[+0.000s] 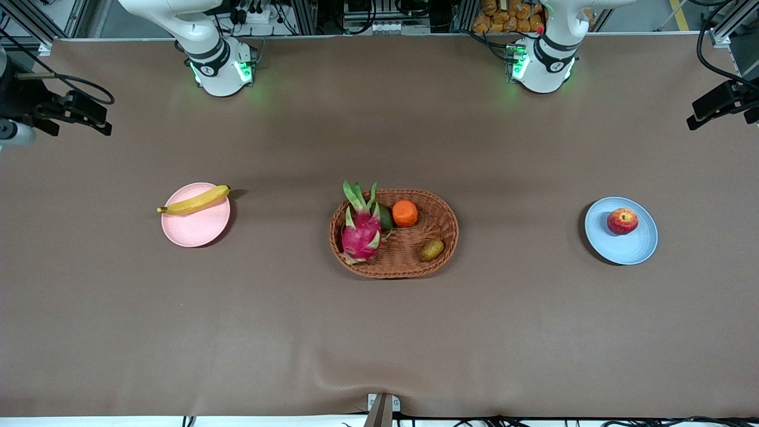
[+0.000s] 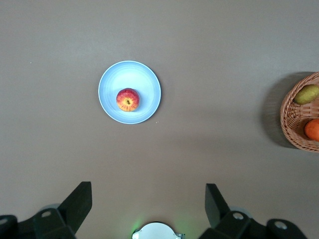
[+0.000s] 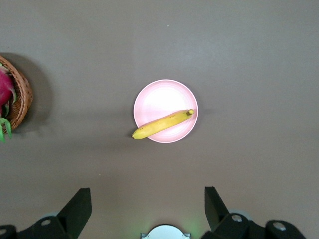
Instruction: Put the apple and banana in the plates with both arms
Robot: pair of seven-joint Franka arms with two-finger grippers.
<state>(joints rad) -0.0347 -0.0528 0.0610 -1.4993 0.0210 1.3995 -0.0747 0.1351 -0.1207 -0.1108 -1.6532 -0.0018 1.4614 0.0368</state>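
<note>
The banana [image 1: 194,200] lies across the pink plate [image 1: 198,231] toward the right arm's end, its darker tip over the rim; the right wrist view shows both the banana [image 3: 162,124] and the plate [image 3: 162,97]. The apple [image 1: 622,220] sits on the blue plate [image 1: 625,246] toward the left arm's end; the left wrist view shows the apple [image 2: 128,99] and the plate [image 2: 147,82]. My right gripper [image 3: 148,211] [image 1: 95,118] is open and empty, high above the table. My left gripper [image 2: 148,209] [image 1: 711,107] is also open, empty and high.
A brown wicker basket [image 1: 442,222] stands mid-table between the plates. It holds a pink dragon fruit [image 1: 360,237], an orange [image 1: 405,213] and a brownish-green fruit [image 1: 431,249]. Both arm bases stand at the edge farthest from the front camera.
</note>
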